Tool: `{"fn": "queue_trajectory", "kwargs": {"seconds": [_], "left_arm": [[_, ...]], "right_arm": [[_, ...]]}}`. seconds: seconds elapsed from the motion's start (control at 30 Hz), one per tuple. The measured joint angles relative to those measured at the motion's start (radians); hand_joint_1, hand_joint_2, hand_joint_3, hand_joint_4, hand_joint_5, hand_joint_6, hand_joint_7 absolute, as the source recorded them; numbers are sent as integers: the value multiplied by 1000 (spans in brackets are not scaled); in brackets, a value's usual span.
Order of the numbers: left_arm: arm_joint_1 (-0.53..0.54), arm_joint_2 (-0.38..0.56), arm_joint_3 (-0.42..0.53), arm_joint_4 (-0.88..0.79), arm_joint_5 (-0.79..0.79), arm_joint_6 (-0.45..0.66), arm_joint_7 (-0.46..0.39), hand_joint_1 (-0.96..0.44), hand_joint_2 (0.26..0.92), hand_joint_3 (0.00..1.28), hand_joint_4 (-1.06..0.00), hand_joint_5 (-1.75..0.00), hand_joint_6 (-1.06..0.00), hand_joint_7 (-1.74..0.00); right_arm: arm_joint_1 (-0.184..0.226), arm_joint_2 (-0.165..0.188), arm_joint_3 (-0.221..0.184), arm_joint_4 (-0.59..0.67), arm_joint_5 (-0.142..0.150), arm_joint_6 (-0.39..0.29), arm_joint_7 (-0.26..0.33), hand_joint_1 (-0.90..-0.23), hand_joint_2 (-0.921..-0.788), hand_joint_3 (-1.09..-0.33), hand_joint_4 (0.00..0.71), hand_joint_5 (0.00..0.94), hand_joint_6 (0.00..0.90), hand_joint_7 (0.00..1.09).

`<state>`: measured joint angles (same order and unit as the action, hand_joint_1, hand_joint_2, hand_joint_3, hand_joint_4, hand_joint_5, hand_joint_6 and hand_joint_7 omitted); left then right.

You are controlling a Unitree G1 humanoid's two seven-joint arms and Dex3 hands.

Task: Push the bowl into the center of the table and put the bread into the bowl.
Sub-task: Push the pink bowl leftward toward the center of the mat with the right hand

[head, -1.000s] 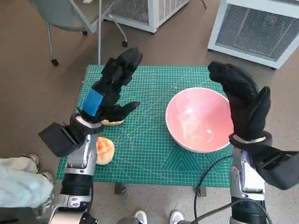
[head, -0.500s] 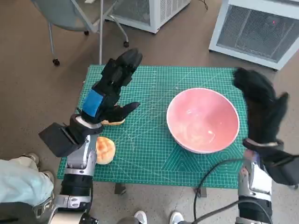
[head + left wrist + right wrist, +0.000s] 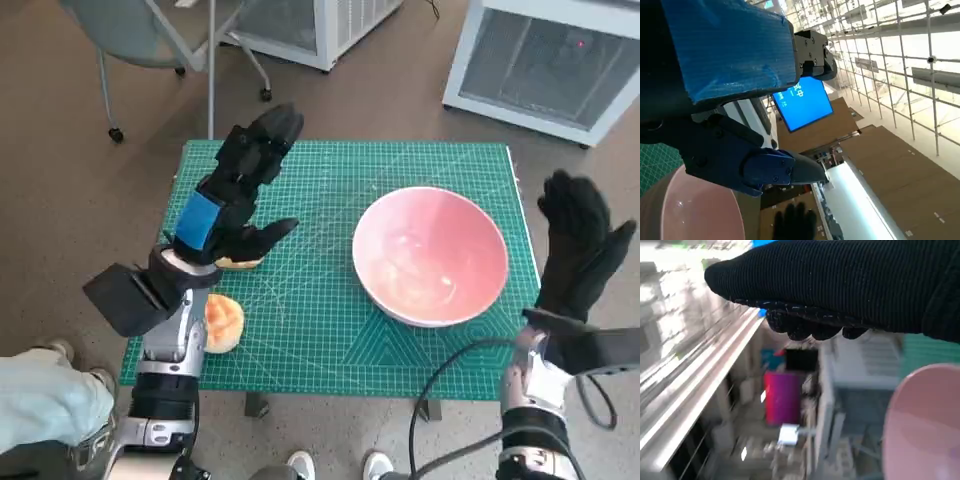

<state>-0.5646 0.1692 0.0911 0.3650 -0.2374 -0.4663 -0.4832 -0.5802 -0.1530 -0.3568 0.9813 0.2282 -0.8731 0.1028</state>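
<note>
green mat (image 3: 320,330), empty pink bowl (image 3: 430,255)

A grey chair (image 3: 150,35) stands beyond the table's far left corner — two white units (image 3: 545,60) further right.
</note>
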Motion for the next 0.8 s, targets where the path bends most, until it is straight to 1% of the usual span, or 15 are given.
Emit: {"fn": "queue_trajectory", "kwargs": {"seconds": [0.1,0.23,0.3,0.47,0.63,0.8], "left_arm": [[0,0,0,1,0,0,-1,-595,921,277,-163,-6,1,-488],[0,0,0,3,-1,0,-2,-597,921,277,-164,-6,1,-488],[0,0,0,3,-1,0,-2,-597,921,277,-165,-6,1,-488],[0,1,1,4,-1,1,-2,-597,921,277,-166,-6,1,-488],[0,5,2,4,-1,5,-3,-597,921,276,-168,-6,1,-488],[0,10,2,1,-1,10,-3,-595,921,275,-170,-6,0,-489]], "right_arm": [[-16,0,-6,60,1,-1,-1,-658,-921,-921,171,17,69,570],[-32,1,-8,128,-1,5,-10,-620,-921,-929,177,18,70,567],[-37,2,-7,156,-3,14,-15,-598,-921,-938,181,18,69,564],[-50,5,-6,203,-6,50,-30,-570,-921,-954,187,18,70,560],[-77,13,-6,233,-6,86,-49,-579,-921,-961,203,23,99,570],[-110,27,-16,258,-2,128,-54,-604,-921,-940,226,29,127,574]]}}
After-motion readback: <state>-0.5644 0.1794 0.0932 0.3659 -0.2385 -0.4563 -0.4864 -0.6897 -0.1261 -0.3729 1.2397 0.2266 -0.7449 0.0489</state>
